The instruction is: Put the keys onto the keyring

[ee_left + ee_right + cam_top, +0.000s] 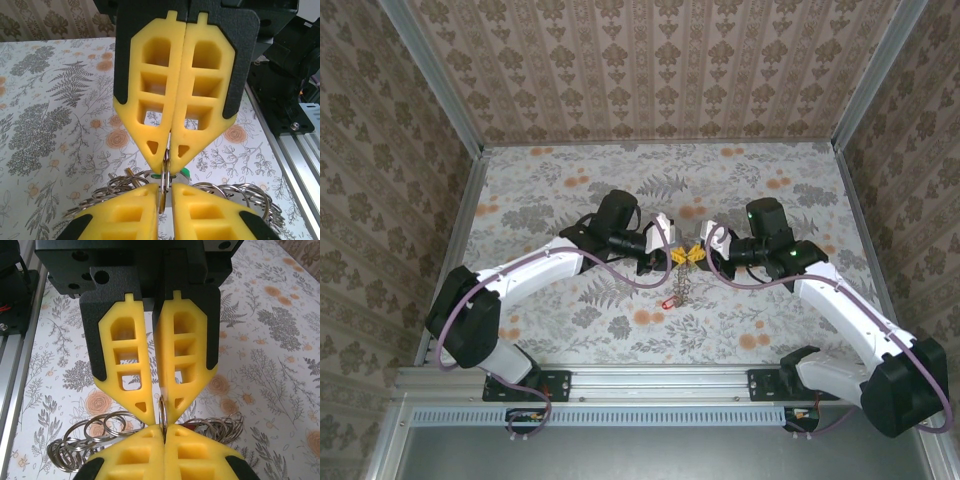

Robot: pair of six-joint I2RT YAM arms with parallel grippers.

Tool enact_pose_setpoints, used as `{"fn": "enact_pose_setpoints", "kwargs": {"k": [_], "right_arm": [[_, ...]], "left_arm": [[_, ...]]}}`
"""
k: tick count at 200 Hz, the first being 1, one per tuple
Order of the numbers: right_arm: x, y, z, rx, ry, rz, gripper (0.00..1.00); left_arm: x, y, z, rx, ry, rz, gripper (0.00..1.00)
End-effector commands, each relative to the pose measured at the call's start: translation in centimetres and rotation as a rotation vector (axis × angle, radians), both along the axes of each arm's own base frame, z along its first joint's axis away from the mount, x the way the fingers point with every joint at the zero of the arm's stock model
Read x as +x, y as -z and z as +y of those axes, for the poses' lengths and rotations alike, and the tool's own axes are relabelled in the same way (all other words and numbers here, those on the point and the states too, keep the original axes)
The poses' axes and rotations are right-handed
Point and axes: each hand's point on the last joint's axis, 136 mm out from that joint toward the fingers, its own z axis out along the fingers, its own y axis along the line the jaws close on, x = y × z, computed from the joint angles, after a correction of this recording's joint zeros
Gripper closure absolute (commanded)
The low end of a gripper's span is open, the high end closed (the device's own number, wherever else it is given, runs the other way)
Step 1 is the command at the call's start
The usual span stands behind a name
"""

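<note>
The left arm reached in from the left over the flowered table. Its left pincer sat at the middle of the table, tip to tip with its partner. In the left wrist view its yellow fingers stood slightly apart, closing on one thin ring of the keyring at their tips.

The keyring hung between the two pincers. From above, its long axis ran from the pinch point back toward the arm bases, a narrow silvery strand. A red-headed key lay at its near end, roughly crosswise. In the wrist views its many rings bunched out to both sides below the fingertips, and the pinched ring stood edge-on and upright. A green key head peeked out just right of that ring; which way it pointed could not be told.

The right pincer was closed to a narrow point on the same ring, fingers pressed together along their length. The right arm came in from the right.
</note>
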Motion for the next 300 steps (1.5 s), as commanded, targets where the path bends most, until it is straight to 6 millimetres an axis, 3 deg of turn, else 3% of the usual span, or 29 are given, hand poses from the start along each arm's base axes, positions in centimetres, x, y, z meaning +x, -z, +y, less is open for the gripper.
{"fn": "enact_pose_setpoints", "kwargs": {"k": [1, 21, 300], "right_arm": [[0.0, -1.6, 0.5, 0.003, -0.027, -0.045, 1.00], [0.0, -1.5, 0.4, -0.005, -0.024, -0.047, 1.00], [-0.2, -0.7, -0.4, -0.020, 0.024, -0.050, 1.00]], "left_arm": [[0.0, -1.7, -0.4, -0.030, 0.013, -0.046, 0.90], [0.2, -1.6, -0.5, -0.029, 0.007, -0.047, 1.00], [0.5, -3.9, 0.1, -0.164, -0.015, 0.009, 1.00]]}}
